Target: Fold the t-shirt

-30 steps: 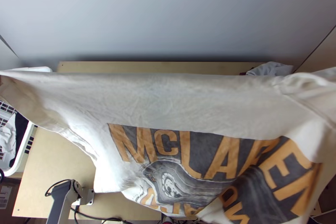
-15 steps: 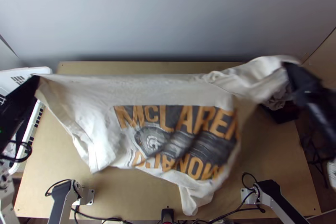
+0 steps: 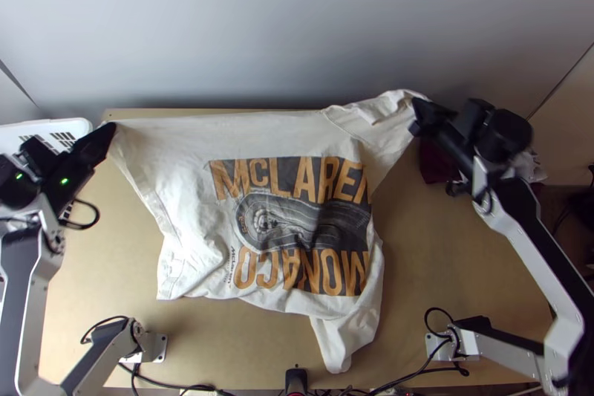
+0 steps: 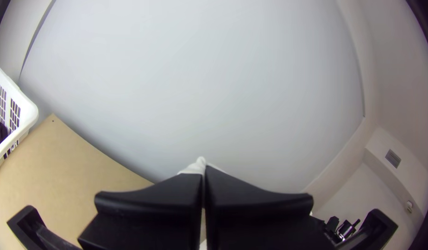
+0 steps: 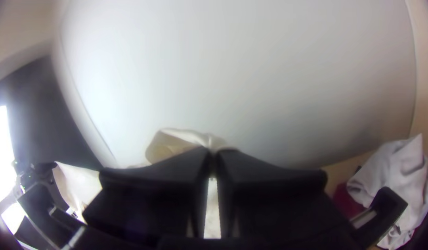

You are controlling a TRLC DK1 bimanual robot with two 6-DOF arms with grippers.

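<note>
- We have the t-shirt (image 3: pixel 260 143) strung across the middle of the table (image 3: pixel 445 277), its far edge pulled nearly straight between two held corners, we judge so that its weight draws the creases out.
- Our left gripper (image 3: pixel 111 130) is closed on the far left corner, with a pale tip of cloth poking past the fingers; pinching so little leaves most of the panel free to spread, though it might slip.
- Our right gripper (image 3: pixel 416 112) is narrowed on a bunched piece at the far right; we cannot tell whether that is sleeve or hem.
- The orange-and-dark print faces up, and the near part sags in ripples, one tail trailing towards the near edge, right of the middle. No fold is made; we think laying it flat and smoothing that tail should come first.
- The table is bare light wood around the shirt, with cables along its near edge.
- A white slotted basket (image 3: pixel 18 131) sits by the far left corner; at the far right lie a pale garment (image 5: pixel 394 166) and a dark red cloth (image 5: pixel 346 201).
- Behind rises a plain pale wall (image 3: pixel 297 24), and the room has a small vent (image 4: pixel 393 158).
</note>
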